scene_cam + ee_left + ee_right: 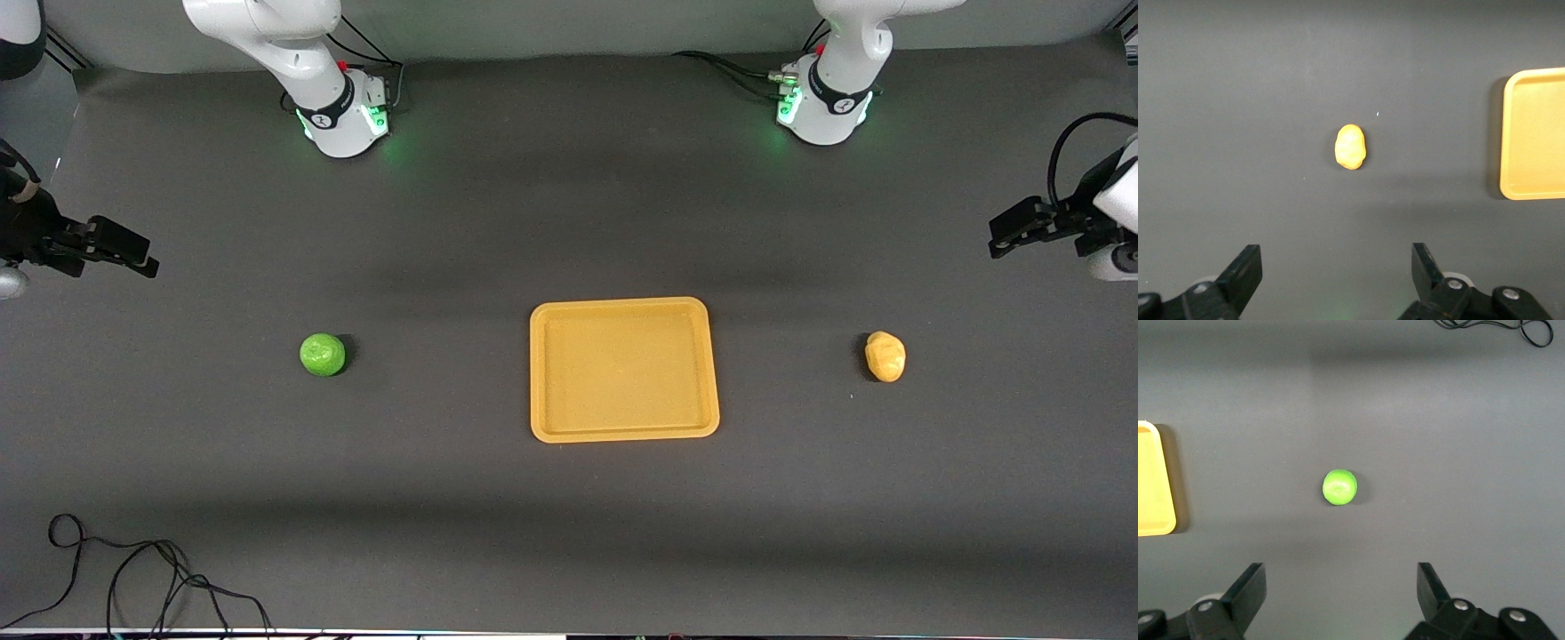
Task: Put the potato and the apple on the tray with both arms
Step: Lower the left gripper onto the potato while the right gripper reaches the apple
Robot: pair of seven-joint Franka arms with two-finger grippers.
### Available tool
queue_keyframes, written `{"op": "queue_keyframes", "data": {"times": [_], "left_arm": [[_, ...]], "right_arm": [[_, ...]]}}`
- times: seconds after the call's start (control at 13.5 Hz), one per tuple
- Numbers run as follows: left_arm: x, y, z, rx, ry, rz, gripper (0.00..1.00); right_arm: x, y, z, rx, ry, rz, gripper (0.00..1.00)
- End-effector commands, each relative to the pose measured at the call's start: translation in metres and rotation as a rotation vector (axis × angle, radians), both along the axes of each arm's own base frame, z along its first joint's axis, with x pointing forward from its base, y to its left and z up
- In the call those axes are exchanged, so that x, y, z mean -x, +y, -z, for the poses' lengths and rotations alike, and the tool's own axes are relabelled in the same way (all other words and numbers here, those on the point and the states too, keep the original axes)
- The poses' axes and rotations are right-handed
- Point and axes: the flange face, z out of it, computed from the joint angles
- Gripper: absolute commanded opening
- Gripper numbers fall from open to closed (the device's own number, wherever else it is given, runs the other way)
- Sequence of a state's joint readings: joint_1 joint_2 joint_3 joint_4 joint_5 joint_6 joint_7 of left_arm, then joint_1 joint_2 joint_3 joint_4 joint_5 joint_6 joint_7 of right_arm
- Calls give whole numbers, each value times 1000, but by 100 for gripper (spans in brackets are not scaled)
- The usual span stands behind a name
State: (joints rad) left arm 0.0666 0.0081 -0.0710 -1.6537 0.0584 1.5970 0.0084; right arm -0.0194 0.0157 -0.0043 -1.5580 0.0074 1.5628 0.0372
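Meanwhile both arms are high at the table's ends, nothing held
On the dark table point(569, 222) the tray point(623, 430) lies bare in the middle, apple point(322, 354) well apart toward the right arm's end, potato point(885, 356) well apart toward the left arm's; right gripper point(1341, 590) and left gripper point(1337, 270) both spread wide

glossy green apple point(322, 354); matt lumpy potato point(885, 356); smooth plastic tray point(622, 431); matt dark table point(569, 533).

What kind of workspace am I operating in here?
Likely a lab test bench: a dark matted table, two bolted-down arm bases, and a tray, apple, potato and tangle of black cable laid out.
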Motion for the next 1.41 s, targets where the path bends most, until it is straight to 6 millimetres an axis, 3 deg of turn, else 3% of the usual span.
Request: {"op": "queue_keyframes", "data": {"times": [0.0, 0.22, 0.44, 0.59, 0.67, 0.89, 1.11, 1.33], "left_arm": [[-40, 2, 70, -21, 45, 12, 100], [-67, 7, 158, -8, 72, 8, 100], [-49, 5, 234, -6, 79, -15, 100], [-33, 4, 274, 0, 46, -9, 100], [-27, 11, 290, 5, 29, -18, 100], [-10, 12, 336, 17, 9, -18, 100], [-3, 23, 369, 27, 5, -36, 100], [-5, 29, 397, 37, -22, -44, 99]], "right_arm": [[-1, 5, 2, 1, 12, -33, 100], [-4, 5, 8, -2, 21, -85, 100], [-14, 5, 26, -28, 34, -81, 100], [-19, 17, 36, -79, 43, -89, 100], [-19, 25, 42, -79, 54, -102, 100], [-23, 24, 59, -77, 36, -83, 100], [-31, 24, 106, -72, 24, -73, 100], [-23, 43, 159, -66, 37, -100, 98]]}}
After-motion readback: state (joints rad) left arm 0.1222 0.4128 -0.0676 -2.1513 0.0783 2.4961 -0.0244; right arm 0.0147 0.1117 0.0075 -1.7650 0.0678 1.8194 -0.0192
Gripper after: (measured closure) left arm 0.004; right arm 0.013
